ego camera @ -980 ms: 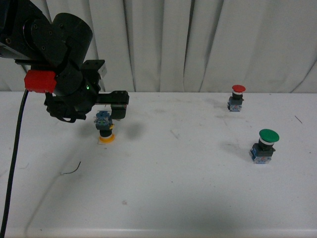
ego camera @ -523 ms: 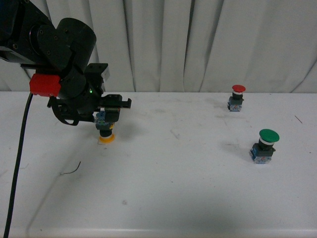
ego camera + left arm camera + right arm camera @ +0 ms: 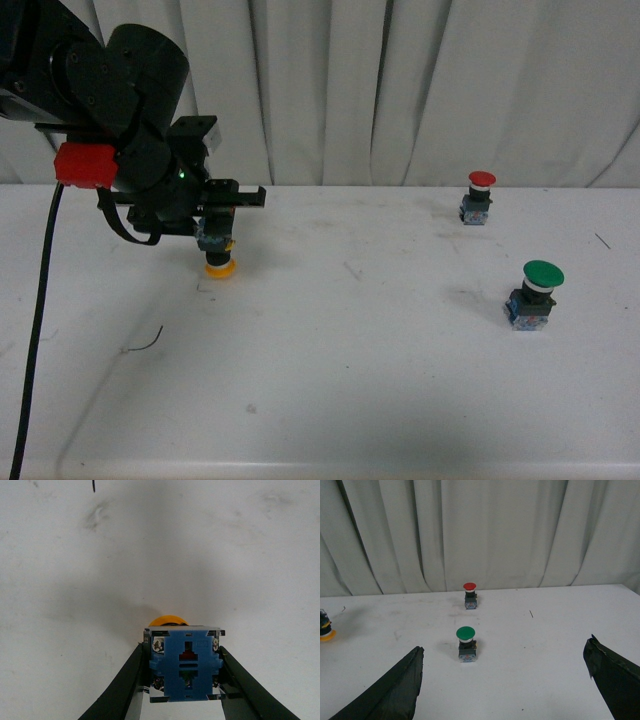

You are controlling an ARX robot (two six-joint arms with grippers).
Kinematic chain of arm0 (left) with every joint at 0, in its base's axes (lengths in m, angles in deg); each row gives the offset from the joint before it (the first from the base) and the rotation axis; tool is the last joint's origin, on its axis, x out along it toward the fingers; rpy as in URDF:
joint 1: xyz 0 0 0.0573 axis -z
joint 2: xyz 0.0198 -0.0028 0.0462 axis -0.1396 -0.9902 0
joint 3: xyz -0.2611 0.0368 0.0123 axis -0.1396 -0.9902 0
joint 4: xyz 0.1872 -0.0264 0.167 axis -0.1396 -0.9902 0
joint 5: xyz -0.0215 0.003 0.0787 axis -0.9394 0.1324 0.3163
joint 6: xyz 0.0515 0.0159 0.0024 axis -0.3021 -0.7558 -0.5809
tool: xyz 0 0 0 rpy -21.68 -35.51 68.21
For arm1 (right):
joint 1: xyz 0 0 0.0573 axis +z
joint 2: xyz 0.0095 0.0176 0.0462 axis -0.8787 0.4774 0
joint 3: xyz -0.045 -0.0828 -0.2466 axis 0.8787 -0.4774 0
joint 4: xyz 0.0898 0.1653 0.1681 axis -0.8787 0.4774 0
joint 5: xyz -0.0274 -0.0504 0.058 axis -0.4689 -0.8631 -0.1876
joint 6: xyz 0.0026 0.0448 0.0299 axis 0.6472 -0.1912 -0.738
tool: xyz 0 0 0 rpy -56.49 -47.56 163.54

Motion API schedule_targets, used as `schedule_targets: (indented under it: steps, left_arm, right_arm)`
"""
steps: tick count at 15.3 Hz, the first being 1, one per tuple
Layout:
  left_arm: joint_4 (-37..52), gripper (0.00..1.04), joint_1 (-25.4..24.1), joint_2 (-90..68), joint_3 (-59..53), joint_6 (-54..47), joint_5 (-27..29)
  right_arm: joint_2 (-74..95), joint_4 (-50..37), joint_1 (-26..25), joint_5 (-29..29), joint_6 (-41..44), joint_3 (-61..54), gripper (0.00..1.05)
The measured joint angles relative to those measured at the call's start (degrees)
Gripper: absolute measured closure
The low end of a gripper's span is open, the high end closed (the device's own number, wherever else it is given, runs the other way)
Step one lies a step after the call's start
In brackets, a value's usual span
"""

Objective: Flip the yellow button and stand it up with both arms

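Heads up, the yellow button (image 3: 219, 255) just came off the table (image 3: 380, 380). A sec ago its cap was sitting flat on the surface, cap-down. Now it hangs a bit higher and a touch further right in the front view, w/ the cap looking just clear of the tabletop. It's on the robot's left side, well apart from the red button (image 3: 481, 196) and green button (image 3: 535, 293), and neither of those has budged.

Left gripper (image 3: 218, 222) is clamped on the blue contact block. In the left wrist view you've got both fingers (image 3: 131, 672) pressed on opposite sides of the block, w/ the yellow rim poking out beyond it. The arm also sits slightly higher than in the earlier frames.

Right gripper (image 3: 505, 680) is spread wide, holding nothing, and looking across at the red and green ones. You can't see it in the front view at all.

So imo the pick is done but the flip hasn't started. It's still upside down, so you'll prob need to bring the right arm over for the handoff.
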Motion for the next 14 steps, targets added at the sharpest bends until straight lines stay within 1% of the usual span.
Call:
schedule_targets:
  steps: [2, 4, 6, 7, 8, 10, 11, 14]
  left_arm:
    - [6.12, 0.69, 0.15, 6.32, -6.36, 2.25, -5.90]
    - [15.69, 0.69, 0.55, 16.33, -14.34, 7.45, -14.62]
    - [29.66, 0.69, 0.79, 27.50, -24.37, 15.41, -24.24]
    - [38.03, 0.69, 1.03, 32.39, -30.10, 20.28, -28.52]
    - [45.86, 0.69, 1.55, 36.02, -35.21, 24.94, -31.54]
    - [59.87, 0.69, 3.34, 38.38, -42.18, 31.02, -34.03]
    - [66.20, 0.69, 4.39, 37.46, -44.59, 34.49, -34.01]
    - [80.13, 0.69, 6.99, 30.34, -44.68, 42.99, -33.03]
  right_arm:
    - [0.00, 0.02, 0.00, 0.00, 0.00, 0.00, 0.06]
    - [0.00, 0.00, 0.00, 0.00, 0.00, 0.00, 0.06]
    - [0.00, 0.00, 0.00, 0.00, 0.00, 0.00, 0.06]
    - [0.00, 0.00, 0.00, 0.00, 0.00, 0.00, 0.06]
    - [0.00, 0.00, 0.00, 0.00, 0.00, 0.00, 0.06]
    - [0.00, 0.00, 0.00, 0.00, 0.00, 0.00, 0.06]
    - [0.00, 0.00, 0.00, 0.00, 0.00, 0.00, 0.06]
    - [0.00, 0.00, 0.00, 0.00, 0.00, 0.00, 0.06]
